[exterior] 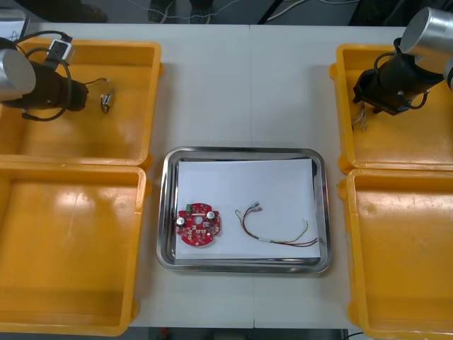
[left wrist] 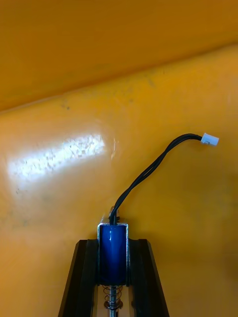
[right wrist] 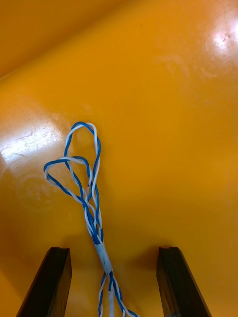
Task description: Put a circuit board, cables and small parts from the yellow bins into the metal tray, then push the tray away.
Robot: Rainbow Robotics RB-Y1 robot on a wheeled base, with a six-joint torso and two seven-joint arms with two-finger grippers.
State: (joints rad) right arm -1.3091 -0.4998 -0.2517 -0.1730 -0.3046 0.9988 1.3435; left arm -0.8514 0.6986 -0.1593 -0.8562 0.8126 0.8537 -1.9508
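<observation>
My left gripper is low in the far left yellow bin, shut on a small metal part with a blue body, a spring and a black lead ending in a white plug. My right gripper is open in the far right yellow bin, its fingers standing on either side of a twisted blue and white cable that lies on the bin floor. The metal tray, white inside, holds a round red circuit board and a red and yellow cable.
The near left bin and near right bin flank the tray. Bare table lies between the far bins, beyond the tray. The right arm reaches in from the far right corner.
</observation>
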